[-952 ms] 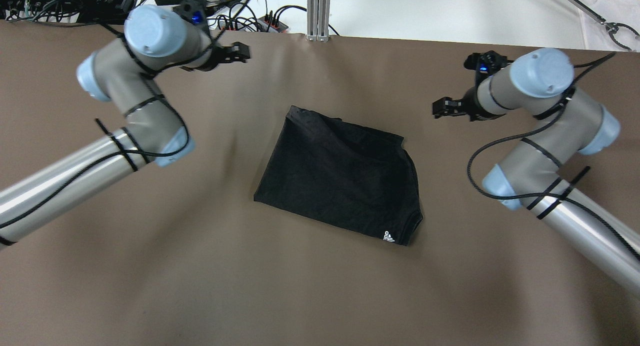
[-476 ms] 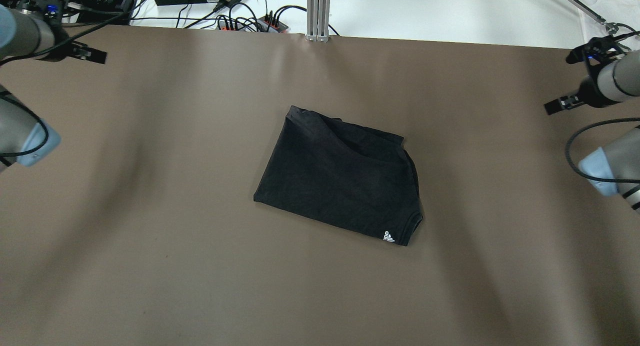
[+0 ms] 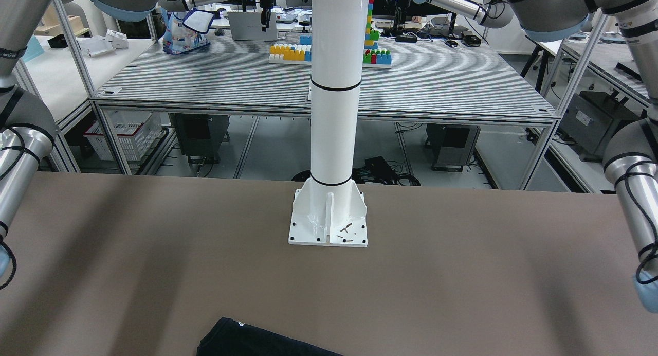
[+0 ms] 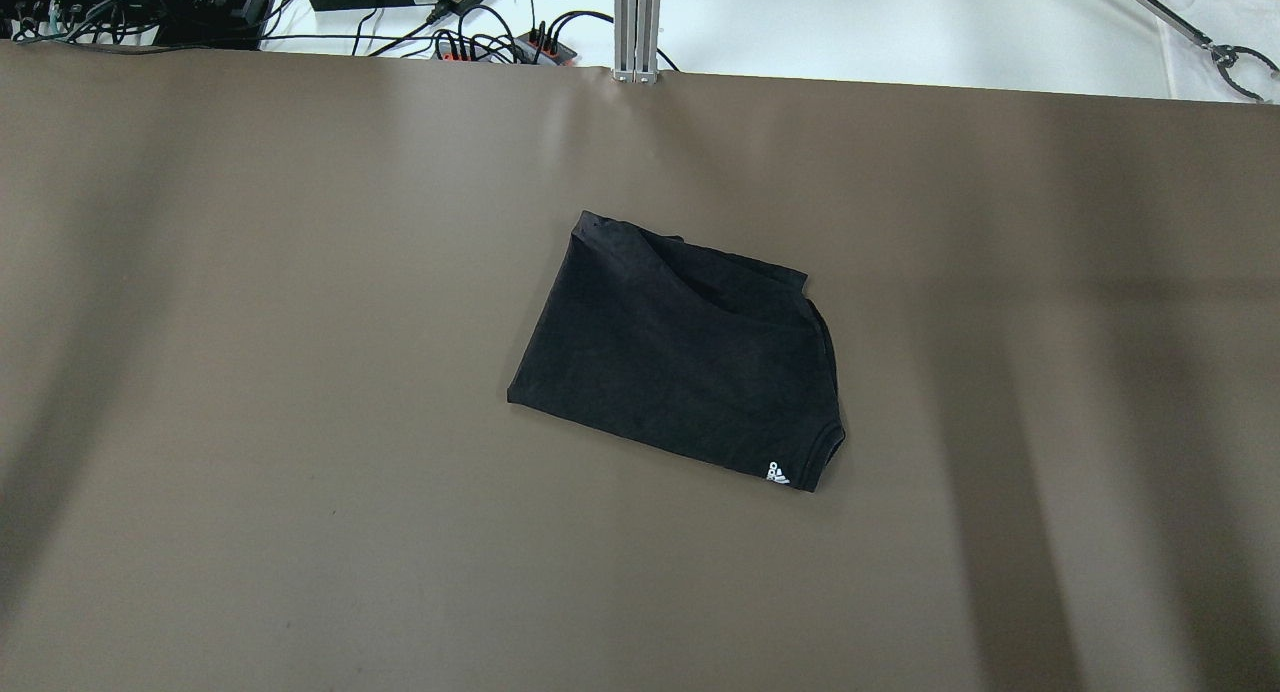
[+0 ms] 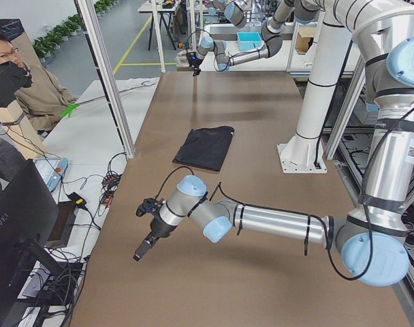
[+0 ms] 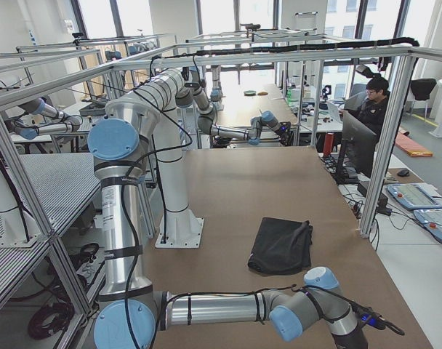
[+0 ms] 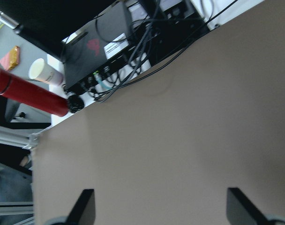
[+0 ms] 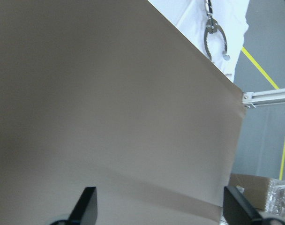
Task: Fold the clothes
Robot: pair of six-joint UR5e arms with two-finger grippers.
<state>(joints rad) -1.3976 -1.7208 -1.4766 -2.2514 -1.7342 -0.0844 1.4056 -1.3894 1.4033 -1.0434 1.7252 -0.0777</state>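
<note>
Clothes [image 4: 680, 357] folded on desk [image 4: 250, 422].
Left hand [image 7: 161, 211] and right hand [image 8: 159, 206] are held released, empty, well away from clothes.

A black garment [image 4: 680, 357] was seen laid flat near the middle of a brown table [image 4: 300, 492], folded into a compact, roughly four-sided shape and set askew to the table's edges. A small white logo [image 4: 777, 472] was shown at its near right corner, and layered edges were exposed along its far right side. An aluminium post [image 4: 636, 27] was seen at the middle of the table's far edge. Beyond that edge, to the left, black cables [image 4: 470, 32] and a power strip [image 4: 545, 50] were laid on a white surface [image 4: 900, 22]. A metal grabber tool [image 4: 1212, 46] was seen at the far right.
</note>
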